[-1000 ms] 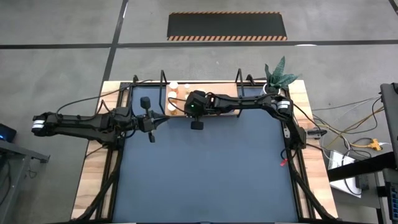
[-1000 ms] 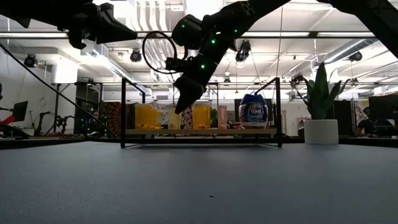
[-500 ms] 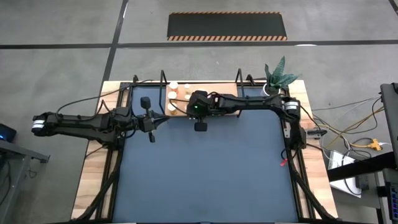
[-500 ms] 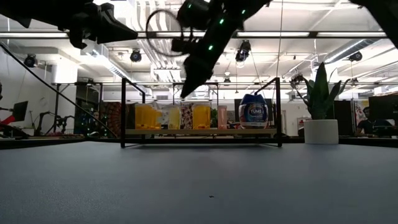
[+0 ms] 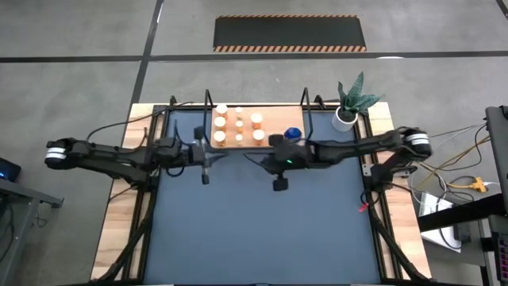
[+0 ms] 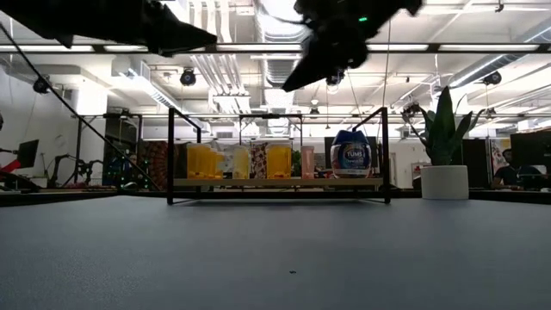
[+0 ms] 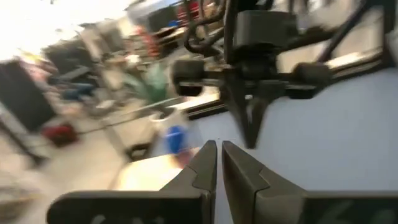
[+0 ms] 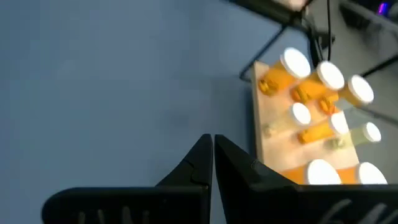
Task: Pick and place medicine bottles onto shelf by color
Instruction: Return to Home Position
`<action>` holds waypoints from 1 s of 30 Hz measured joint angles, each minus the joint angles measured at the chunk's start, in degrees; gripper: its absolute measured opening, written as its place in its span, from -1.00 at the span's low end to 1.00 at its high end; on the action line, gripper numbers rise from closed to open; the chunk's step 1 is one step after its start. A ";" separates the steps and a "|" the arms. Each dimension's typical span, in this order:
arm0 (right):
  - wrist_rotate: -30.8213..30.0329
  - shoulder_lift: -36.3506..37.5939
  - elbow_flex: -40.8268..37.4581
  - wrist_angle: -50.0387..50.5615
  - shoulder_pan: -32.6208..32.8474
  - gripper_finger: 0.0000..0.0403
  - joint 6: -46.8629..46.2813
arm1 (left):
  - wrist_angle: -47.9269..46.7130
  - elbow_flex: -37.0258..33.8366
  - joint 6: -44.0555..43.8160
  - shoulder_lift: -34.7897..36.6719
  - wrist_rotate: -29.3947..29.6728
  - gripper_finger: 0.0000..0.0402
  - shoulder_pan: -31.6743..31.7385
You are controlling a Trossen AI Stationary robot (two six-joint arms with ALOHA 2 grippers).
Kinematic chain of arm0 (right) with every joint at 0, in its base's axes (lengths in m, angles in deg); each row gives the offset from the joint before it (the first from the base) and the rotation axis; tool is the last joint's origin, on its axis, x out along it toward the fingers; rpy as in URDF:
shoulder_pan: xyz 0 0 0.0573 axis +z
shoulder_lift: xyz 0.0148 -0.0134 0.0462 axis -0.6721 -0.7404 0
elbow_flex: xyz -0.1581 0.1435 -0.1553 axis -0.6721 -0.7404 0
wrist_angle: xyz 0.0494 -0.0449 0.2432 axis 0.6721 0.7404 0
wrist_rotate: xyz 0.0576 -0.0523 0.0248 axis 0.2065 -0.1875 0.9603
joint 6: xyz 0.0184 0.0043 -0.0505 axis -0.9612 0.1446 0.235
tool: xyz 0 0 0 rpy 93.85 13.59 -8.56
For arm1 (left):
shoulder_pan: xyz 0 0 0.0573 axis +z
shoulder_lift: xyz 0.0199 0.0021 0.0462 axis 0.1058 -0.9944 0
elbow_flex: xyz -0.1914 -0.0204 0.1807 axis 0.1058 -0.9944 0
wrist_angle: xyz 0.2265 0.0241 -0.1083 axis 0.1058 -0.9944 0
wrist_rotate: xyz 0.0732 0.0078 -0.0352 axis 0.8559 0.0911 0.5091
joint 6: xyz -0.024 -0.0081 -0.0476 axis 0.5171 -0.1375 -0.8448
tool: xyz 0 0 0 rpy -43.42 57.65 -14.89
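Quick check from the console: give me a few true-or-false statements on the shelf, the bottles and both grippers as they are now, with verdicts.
1. The blue bottle stands on the shelf, at the end nearer the plant pot. True.
2. The right gripper holds an orange bottle. False: it is shut on nothing, above the mat.
3. One orange bottle lies on the mat. False: the orange bottles all stand on the shelf.
4. The left gripper is shut and empty. True.
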 joint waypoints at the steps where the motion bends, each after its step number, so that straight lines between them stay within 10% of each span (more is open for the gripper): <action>1: 0.18 1.67 -2.78 -2.75 0.58 -0.96 0.07 | 1.24 0.00 -2.23 -1.33 -1.91 -0.96 -0.12; 7: 1.10 11.34 -17.83 -15.71 1.98 -0.96 -0.15 | 2.55 1.51 -11.09 -5.73 -8.62 -0.96 -1.64; 17: 2.32 25.93 -33.64 -27.00 2.15 -0.96 -1.17 | -24.80 5.70 -14.00 7.97 -8.01 -0.96 -1.92; 30: 6.29 36.12 -49.91 -45.53 1.89 -0.96 -1.91 | -15.54 -8.61 -11.96 23.17 -6.48 -0.96 -1.88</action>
